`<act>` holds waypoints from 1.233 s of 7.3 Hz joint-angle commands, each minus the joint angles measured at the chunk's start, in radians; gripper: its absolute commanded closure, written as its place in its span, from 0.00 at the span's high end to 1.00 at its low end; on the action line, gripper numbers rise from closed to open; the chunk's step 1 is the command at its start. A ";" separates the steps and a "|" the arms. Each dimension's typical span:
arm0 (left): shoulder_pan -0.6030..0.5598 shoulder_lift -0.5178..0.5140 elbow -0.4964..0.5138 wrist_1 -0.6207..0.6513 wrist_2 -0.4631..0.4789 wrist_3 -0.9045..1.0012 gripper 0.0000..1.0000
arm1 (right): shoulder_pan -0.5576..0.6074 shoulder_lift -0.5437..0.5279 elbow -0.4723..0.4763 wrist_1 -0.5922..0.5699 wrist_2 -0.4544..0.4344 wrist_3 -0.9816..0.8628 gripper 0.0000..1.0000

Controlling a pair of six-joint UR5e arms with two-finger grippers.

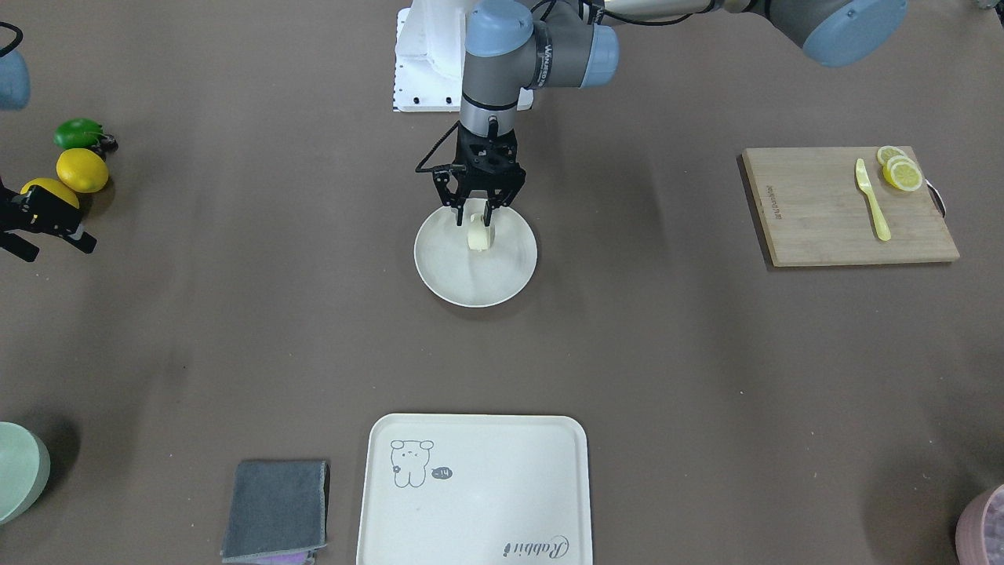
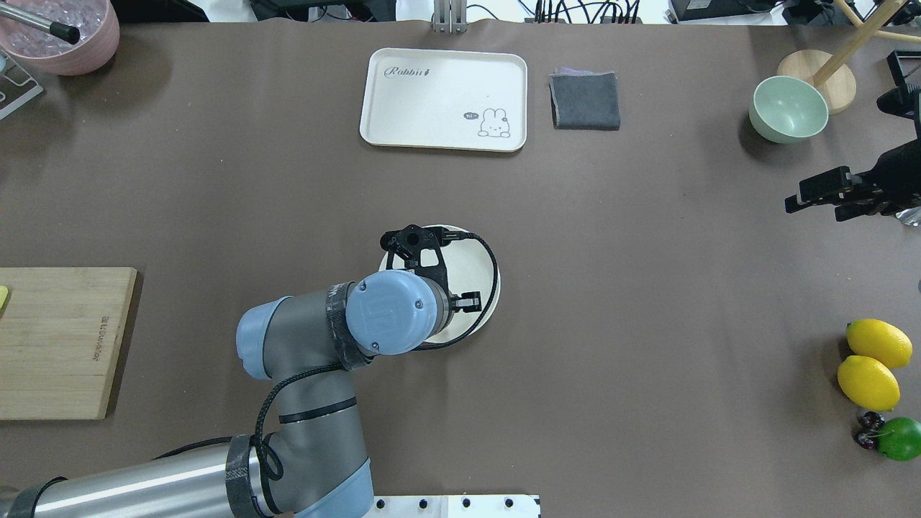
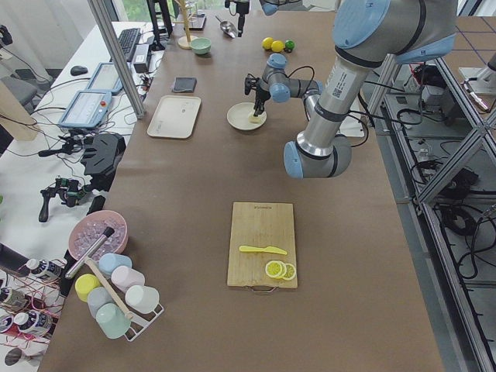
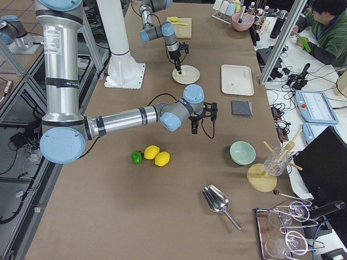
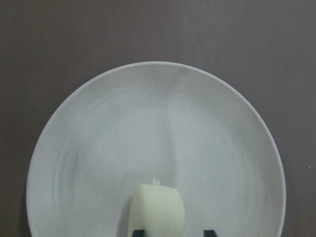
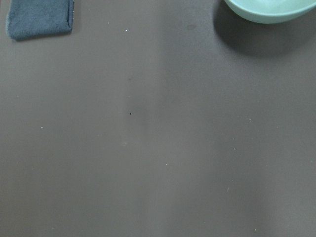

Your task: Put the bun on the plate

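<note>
The bun (image 1: 479,235), a small pale cream lump, rests on the round cream-white plate (image 1: 502,282) near its robot-side part. My left gripper (image 1: 473,218) hangs straight down just above the bun, open, with its fingertips spread to either side of the bun's top. In the left wrist view the bun (image 5: 158,207) lies on the plate (image 5: 158,113) by the left fingertip, with a gap to the right one. My right gripper (image 1: 49,249) hovers open and holding nothing far off beside the lemons. The overhead view hides the bun under the left wrist.
A rabbit-print tray (image 1: 486,502) and a grey cloth (image 1: 274,510) lie on the operators' side. A cutting board (image 1: 823,212) carries a yellow knife and lemon slices. Two lemons (image 1: 82,169) and a lime (image 1: 78,133) sit by the right gripper. A green bowl (image 1: 16,471) stands in a corner.
</note>
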 commanded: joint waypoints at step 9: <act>-0.445 0.286 -0.156 -0.115 -0.086 0.254 0.98 | 0.122 -0.025 -0.008 -0.239 0.002 -0.345 1.00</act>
